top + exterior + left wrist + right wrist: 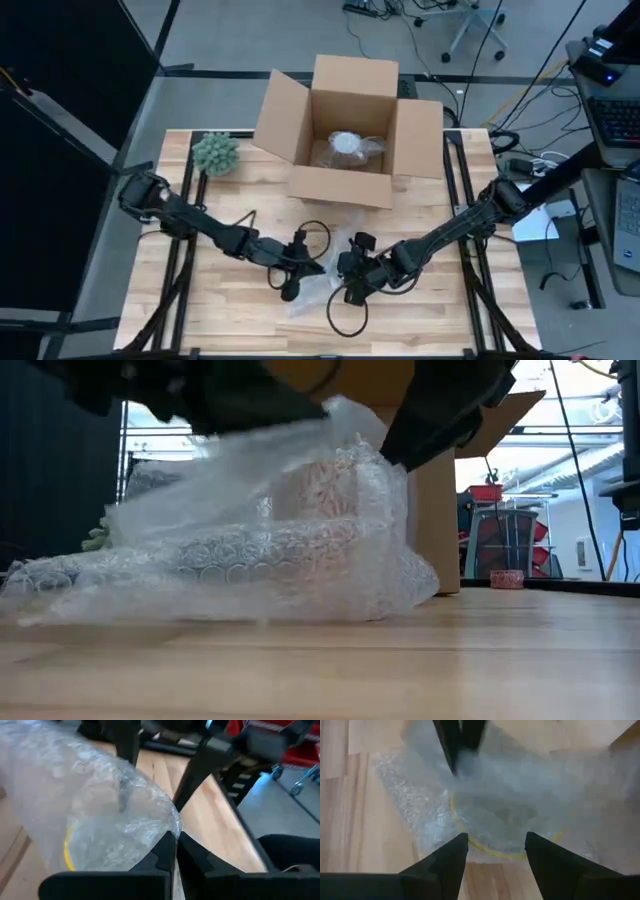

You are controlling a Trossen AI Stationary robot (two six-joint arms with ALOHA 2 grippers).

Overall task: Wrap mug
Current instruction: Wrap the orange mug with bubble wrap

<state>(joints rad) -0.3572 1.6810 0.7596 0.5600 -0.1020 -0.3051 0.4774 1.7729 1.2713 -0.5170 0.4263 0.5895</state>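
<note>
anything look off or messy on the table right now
Nothing stands out. The bubble wrap is rumpled over the mug mid-wrap, pinched by the left gripper; the right gripper hovers open above. The cardboard box sits upright, flaps open.

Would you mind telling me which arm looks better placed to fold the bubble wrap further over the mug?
Probably the left: its end effector is shut on the bubble wrap, holding it above the mug. The right end effector hovers open over the mug, gripping nothing.
</note>
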